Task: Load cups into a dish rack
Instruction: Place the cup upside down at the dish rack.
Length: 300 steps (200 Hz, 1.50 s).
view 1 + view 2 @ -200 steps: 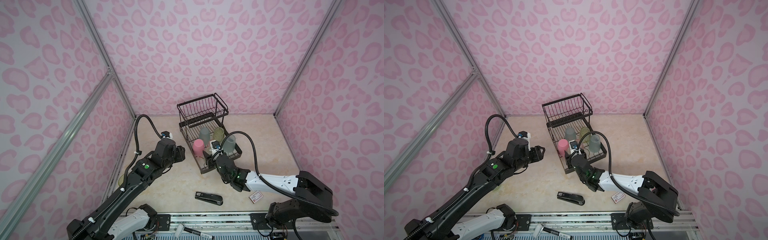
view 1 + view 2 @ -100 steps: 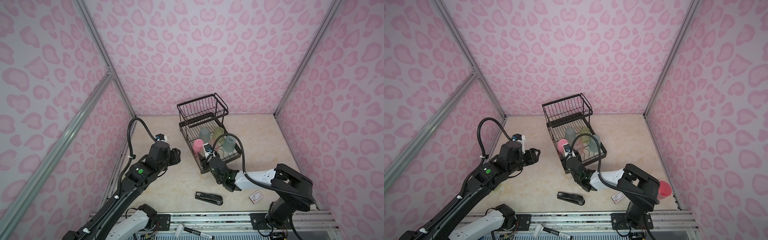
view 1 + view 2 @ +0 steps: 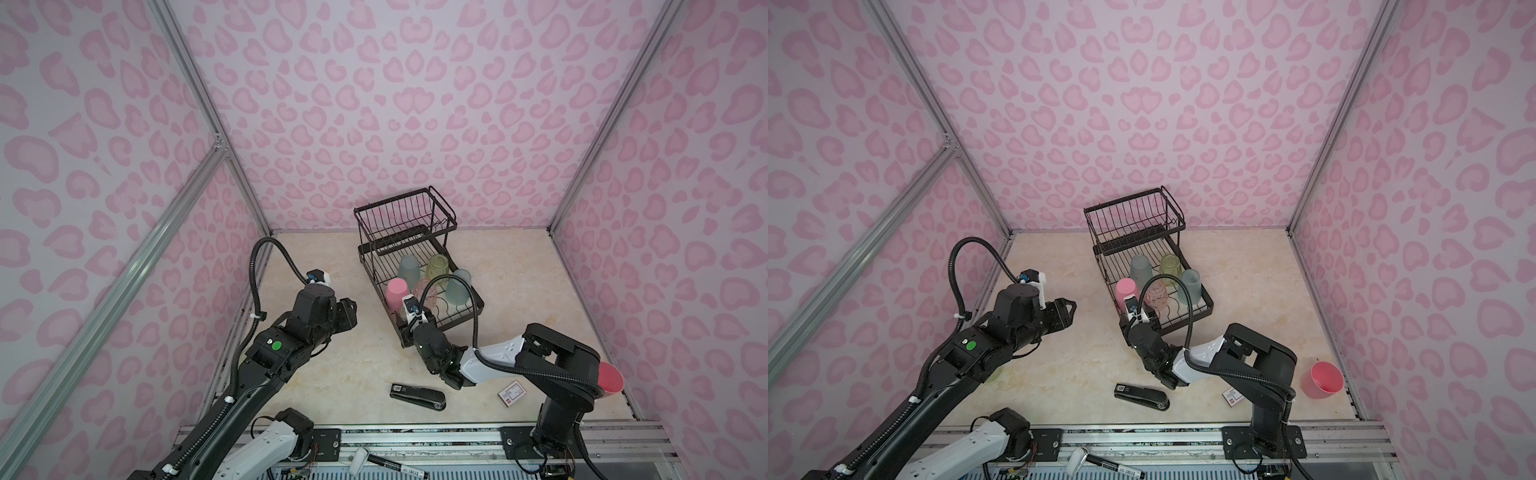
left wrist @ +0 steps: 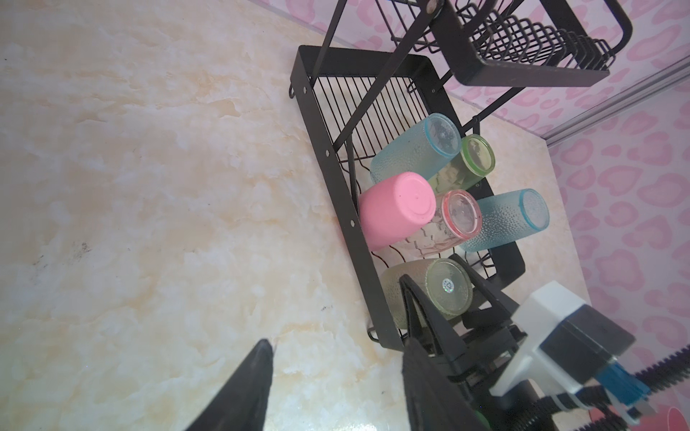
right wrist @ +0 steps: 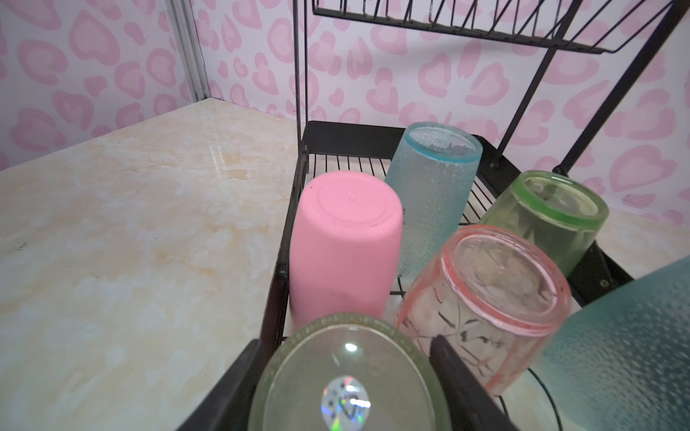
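The left gripper (image 4: 336, 347) hovers over the marbled table (image 4: 149, 186) with fingers spread and empty, while the right gripper (image 5: 345, 341) pinches the light, stiff, probably slippery yellow-green tumbler (image 5: 347, 377) across its pebbled side wall, a sensible hold, upside down with a shiny sticker (image 5: 345, 405) on its base, in the dish rack's (image 5: 291, 209) near corner.

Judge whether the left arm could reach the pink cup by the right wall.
Probably not: the pink cup sits beyond the right arm, which stretches across the way from the left claw.
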Available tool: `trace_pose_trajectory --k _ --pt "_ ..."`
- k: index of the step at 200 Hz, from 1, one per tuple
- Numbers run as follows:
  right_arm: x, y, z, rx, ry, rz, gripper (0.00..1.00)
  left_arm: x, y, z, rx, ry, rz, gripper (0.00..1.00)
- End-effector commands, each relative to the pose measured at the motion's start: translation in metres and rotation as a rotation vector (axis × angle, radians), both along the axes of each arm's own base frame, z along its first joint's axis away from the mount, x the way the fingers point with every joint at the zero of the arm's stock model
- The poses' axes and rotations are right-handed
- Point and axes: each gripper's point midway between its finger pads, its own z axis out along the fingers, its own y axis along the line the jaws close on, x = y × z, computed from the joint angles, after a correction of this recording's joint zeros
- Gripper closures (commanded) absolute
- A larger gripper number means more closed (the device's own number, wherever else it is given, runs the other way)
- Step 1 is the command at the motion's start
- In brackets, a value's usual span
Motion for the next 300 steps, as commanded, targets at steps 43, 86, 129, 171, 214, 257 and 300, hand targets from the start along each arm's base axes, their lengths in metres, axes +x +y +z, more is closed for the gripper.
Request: trace_pose_trajectory --k 43,86,129,171,214,257,300 --pt "0.003 -0.004 0.002 0.063 -0.035 -0.042 0.49 -0.002 0.004 -0.002 0.014 -0.004 0.002 0.42" --pt "0.001 -0.005 0.003 0.067 -0.029 -0.033 0.40 -0.001 0.006 -0.004 0.023 0.004 0.010 0.42" --pt "0.001 -0.005 0.007 0.061 -0.031 -0.027 0.28 0.000 0.007 -0.001 0.024 -0.006 0.012 0.41" --pt "-0.001 -0.005 0.017 0.076 -0.039 -0.018 0.22 0.000 0.007 -0.001 0.026 -0.002 0.012 0.38" --pt "-0.005 -0.007 0.030 0.097 -0.046 -0.005 0.20 -0.001 0.009 -0.006 0.036 0.015 0.019 0.32" --pt "-0.007 -0.009 0.049 0.122 -0.060 0.010 0.18 -0.002 0.010 -0.015 0.046 0.039 0.024 0.29" --pt "-0.014 -0.010 0.070 0.141 -0.049 0.046 0.16 -0.009 0.018 -0.026 0.077 0.081 0.041 0.29"
